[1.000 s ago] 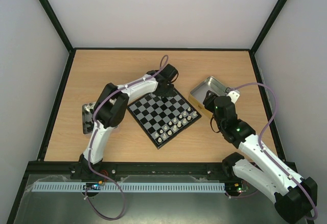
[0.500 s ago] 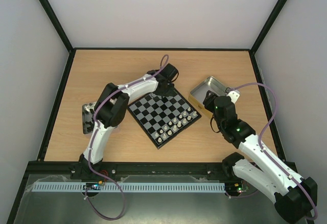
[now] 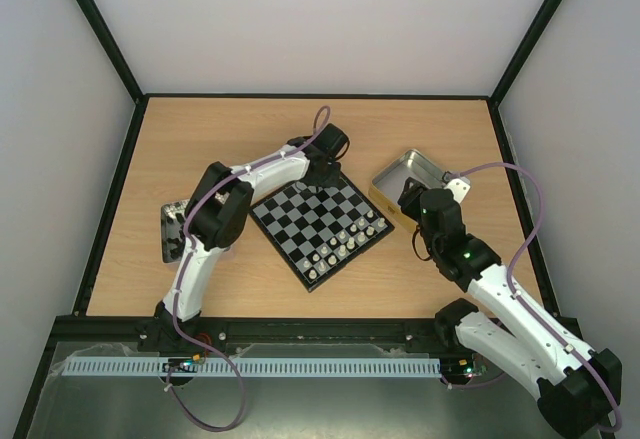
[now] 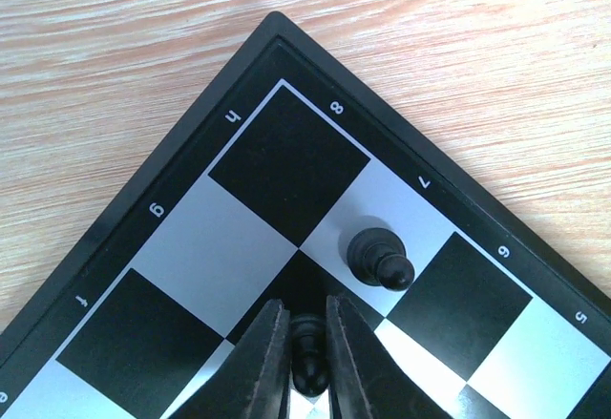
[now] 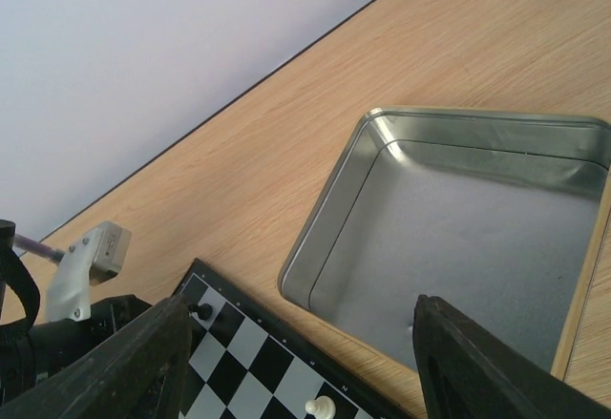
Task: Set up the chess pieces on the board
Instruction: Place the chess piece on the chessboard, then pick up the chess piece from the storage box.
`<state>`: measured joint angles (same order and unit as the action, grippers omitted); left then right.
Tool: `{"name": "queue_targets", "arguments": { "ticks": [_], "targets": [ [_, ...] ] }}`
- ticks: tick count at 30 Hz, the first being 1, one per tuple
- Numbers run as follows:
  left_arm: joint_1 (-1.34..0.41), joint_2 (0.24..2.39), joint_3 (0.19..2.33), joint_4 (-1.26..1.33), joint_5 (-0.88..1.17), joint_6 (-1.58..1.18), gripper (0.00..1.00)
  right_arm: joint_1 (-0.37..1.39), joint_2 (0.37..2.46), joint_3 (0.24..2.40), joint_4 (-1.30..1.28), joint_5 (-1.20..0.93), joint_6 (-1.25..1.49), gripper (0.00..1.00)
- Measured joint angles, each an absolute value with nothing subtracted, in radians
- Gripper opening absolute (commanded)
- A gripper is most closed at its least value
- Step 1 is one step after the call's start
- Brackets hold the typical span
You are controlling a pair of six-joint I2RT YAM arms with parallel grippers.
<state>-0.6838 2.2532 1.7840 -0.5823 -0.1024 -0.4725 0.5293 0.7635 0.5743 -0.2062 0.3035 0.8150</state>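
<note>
Little shifts since a second ago; left gripper (image 4: 307, 343) clenches a black chessman (image 4: 308, 369) at the board's (image 3: 300, 221) far corner, beside a standing black pawn (image 4: 379, 259); right gripper (image 5: 304, 338) hangs released above a tin (image 5: 449, 131).

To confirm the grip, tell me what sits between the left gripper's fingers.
A small black chess piece, pinched between the left gripper's fingers above the board near its corner. The left wrist view shows it.

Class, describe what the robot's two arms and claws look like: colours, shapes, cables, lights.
The left arm and right arm have white links with black joints. A mauve cable loops along each. A green light glows on the right arm. The left claw and right claw each have two dark fingers.
</note>
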Motion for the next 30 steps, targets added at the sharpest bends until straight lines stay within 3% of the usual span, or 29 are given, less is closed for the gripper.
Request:
{"name": "queue_targets", "arguments": {
  "ticks": [6, 19, 24, 30],
  "targets": [
    [-0.682, 2.259, 1.791, -0.59, -0.096, -0.459, 0.27, 0.529, 0.764, 0.574, -0.207, 0.303, 0.815, 0.63],
    [-0.662, 2.199, 1.833, -0.652, -0.089, -0.453, 0.33, 0.529, 0.76, 0.574, -0.207, 0.302, 0.816, 0.63],
    [-0.651, 2.007, 1.692, -0.637, -0.109, -0.463, 0.35, 0.529, 0.759, 0.574, -0.207, 0.302, 0.816, 0.63],
    [-0.614, 1.687, 1.38, -0.588, -0.128, -0.518, 0.37, 0.529, 0.759, 0.574, -0.206, 0.304, 0.804, 0.63]
  ]
}}
